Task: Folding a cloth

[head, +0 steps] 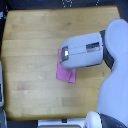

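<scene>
Wooden tabletop [30, 45] fills nearly the whole exterior view, pale planks with dark floor showing past its edges. Right of centre lies the cloth [65, 75], a small pink-magenta piece flat on the wood, and only its lower and left parts show. Over its upper right part hangs the robot arm [85, 50], a bulky grey-white housing reaching in from the exterior view's right, with a dark panel on its top. The gripper [63, 54] sits at the arm's left end, right above the cloth's upper edge, but the housing hides the fingers, so I cannot tell whether they are spread, pressed together or pinching the fabric. Whether the gripper touches the cloth is unclear too. More white robot body [112, 95] crowds the lower right corner.
</scene>
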Controlling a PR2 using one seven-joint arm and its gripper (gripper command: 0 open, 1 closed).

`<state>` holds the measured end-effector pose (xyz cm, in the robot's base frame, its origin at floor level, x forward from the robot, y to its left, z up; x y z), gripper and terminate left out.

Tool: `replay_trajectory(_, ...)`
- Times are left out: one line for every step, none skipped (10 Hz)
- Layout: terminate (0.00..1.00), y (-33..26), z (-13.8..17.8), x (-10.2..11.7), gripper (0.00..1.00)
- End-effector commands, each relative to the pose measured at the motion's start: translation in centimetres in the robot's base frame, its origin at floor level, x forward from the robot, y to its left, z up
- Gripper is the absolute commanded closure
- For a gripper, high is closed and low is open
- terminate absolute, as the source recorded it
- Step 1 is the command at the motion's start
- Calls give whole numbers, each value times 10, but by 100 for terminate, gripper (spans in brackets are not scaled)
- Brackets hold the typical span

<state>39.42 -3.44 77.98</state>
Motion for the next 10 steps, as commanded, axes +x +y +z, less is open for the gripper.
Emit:
replay_trajectory(0,20,-30,31,100)
replay_trajectory(0,18,-31,31,100)
replay_trajectory(0,17,-33,29,100)
replay_trajectory(0,16,-32,29,100)
replay_trajectory(0,14,-30,30,100)
replay_trajectory(0,12,-29,29,100)
replay_trajectory(0,10,-26,28,100)
replay_trajectory(0,8,-24,27,100)
replay_trajectory(0,7,-19,25,100)
replay_trajectory(0,11,-12,22,100)
